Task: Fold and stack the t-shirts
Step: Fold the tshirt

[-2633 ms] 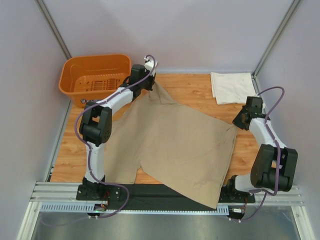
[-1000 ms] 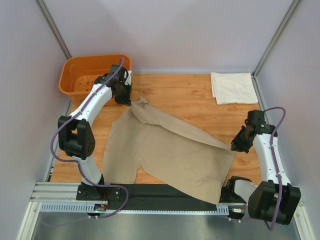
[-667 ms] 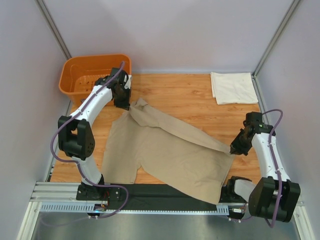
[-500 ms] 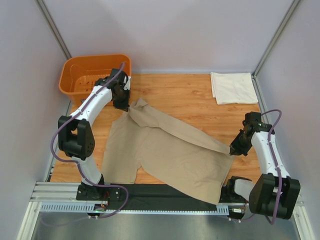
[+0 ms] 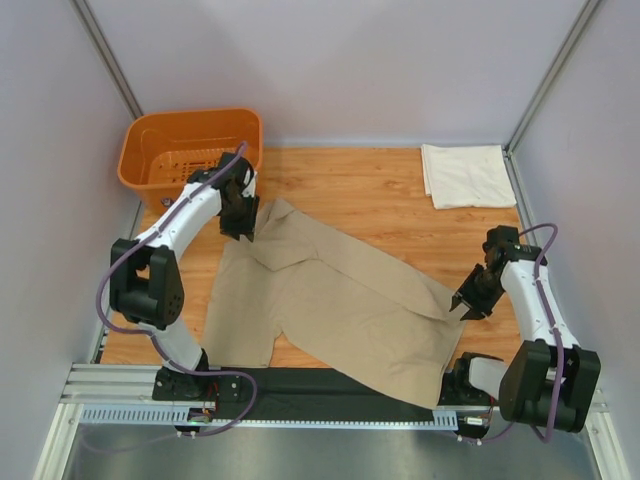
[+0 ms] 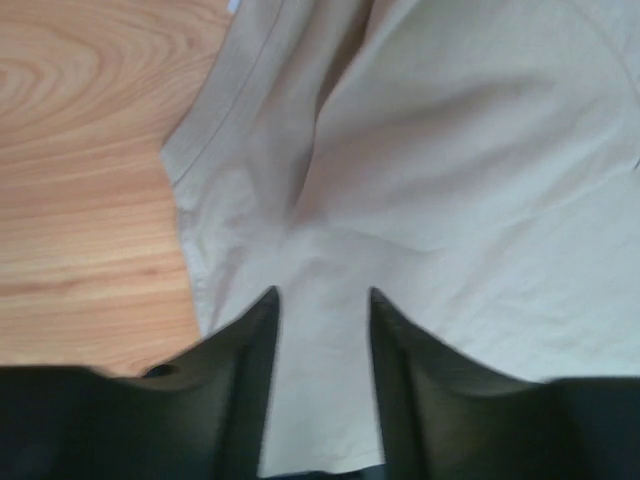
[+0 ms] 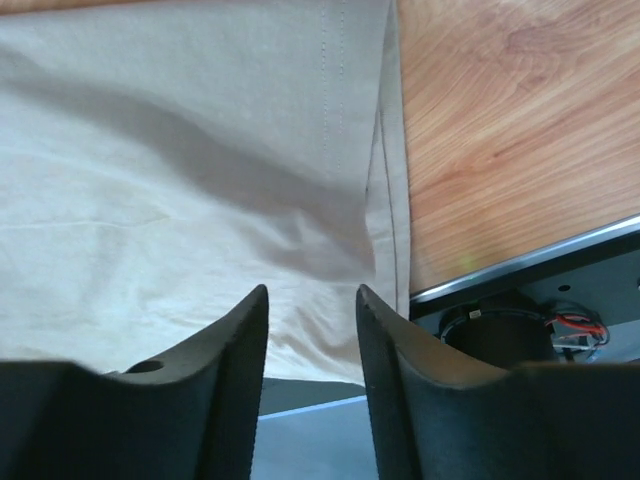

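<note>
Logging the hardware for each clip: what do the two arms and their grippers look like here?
Both the left arm and right arm have white links joined by bulky black joints. A purple cable loops loosely along each. The left gripper and right gripper are black, each with two smooth tapered fingers. No markings show.

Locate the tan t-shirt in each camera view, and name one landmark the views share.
Top external: the tan t-shirt lies spread across the middle of the wooden tabletop.
Left wrist: it fills the centre and right.
Right wrist: it fills the left and centre.
Shared landmark: the bare wood beside the shirt's edge, at left in the left wrist view and upper right in the right wrist view.
</note>
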`<state>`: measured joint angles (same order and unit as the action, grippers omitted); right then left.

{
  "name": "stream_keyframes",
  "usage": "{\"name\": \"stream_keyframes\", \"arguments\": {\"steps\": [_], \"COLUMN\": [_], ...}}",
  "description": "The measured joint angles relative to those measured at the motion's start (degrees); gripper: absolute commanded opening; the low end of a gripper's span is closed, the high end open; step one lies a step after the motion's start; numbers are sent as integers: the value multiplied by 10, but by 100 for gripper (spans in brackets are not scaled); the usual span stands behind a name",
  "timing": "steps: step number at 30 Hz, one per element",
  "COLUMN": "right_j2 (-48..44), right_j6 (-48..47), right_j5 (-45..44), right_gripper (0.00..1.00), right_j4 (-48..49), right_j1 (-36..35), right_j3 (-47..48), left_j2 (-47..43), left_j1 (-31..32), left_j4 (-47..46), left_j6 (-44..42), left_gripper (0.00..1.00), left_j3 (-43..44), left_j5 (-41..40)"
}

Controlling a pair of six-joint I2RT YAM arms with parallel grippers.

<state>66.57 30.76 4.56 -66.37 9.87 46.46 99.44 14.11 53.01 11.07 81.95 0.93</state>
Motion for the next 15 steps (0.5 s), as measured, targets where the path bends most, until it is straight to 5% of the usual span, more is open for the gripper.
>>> {"name": "stream_keyframes", "arguments": {"steps": [2, 5, 9, 15], "right_j2": [-4, -13, -1, 65], "right_j6": [-3, -8, -10, 16], "right_j5": [7, 9, 7, 2], "right_gripper": [62, 72, 72, 55], "right_j4": [-7, -7, 21, 68], "right_j1": [0, 0, 0, 6], "right_j3": [0, 8, 33, 42], "left_j2": [-36, -105, -136, 18], "left_j1": [0, 0, 5, 48], "left_j4": [5, -13, -97, -215], "left_j6": [1, 2, -1, -40], "left_gripper": [59, 58, 50, 49], "left_j3": [-18, -29, -24, 54], "left_j5": [-7, -5, 12, -23]}}
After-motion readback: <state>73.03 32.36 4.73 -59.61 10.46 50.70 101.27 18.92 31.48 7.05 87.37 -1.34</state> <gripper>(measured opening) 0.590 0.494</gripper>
